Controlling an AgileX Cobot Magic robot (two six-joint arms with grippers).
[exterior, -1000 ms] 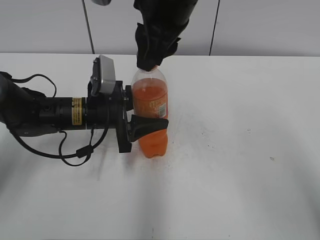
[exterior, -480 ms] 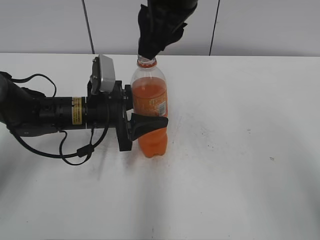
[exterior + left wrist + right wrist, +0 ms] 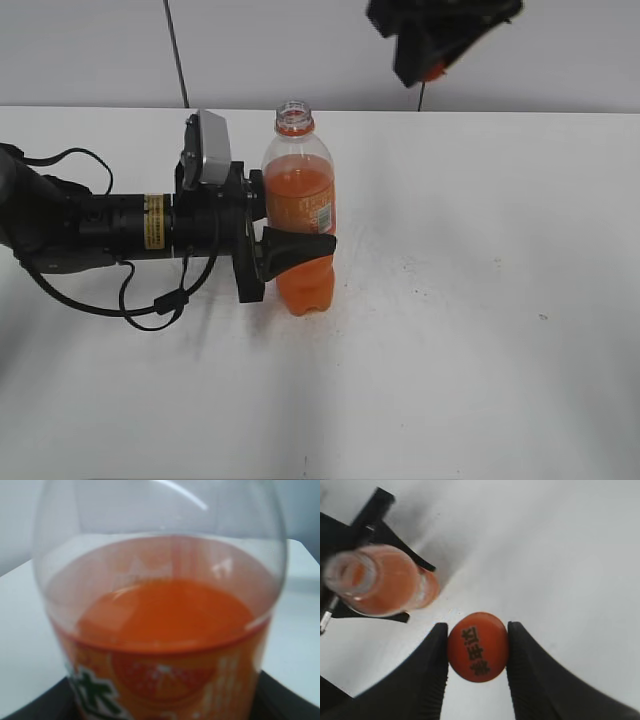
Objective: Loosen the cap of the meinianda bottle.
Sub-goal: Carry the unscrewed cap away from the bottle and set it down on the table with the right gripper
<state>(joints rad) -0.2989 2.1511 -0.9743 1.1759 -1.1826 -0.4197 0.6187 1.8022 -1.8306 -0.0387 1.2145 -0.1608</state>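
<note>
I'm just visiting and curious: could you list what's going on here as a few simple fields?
bottle: meinianda bottle upright on the white table, mouth open
cap: orange cap off the bottle, in the air
left end effector: clamped around the bottle's waist
right end effector: pinching the cap, up and right of the bottle

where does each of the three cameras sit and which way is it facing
Exterior view: in front of the table, looking down at a slant at the meinianda bottle; shows the left hand clamped round it and the right hand raised.
Left wrist view: on the left arm, level, pressed close to the bottle's label and shoulder; only dark edges of its own hand.
Right wrist view: on the right arm, looking down; its fingers hold the cap.
Shared: the bottle's open neck, exterior and right wrist.
</note>
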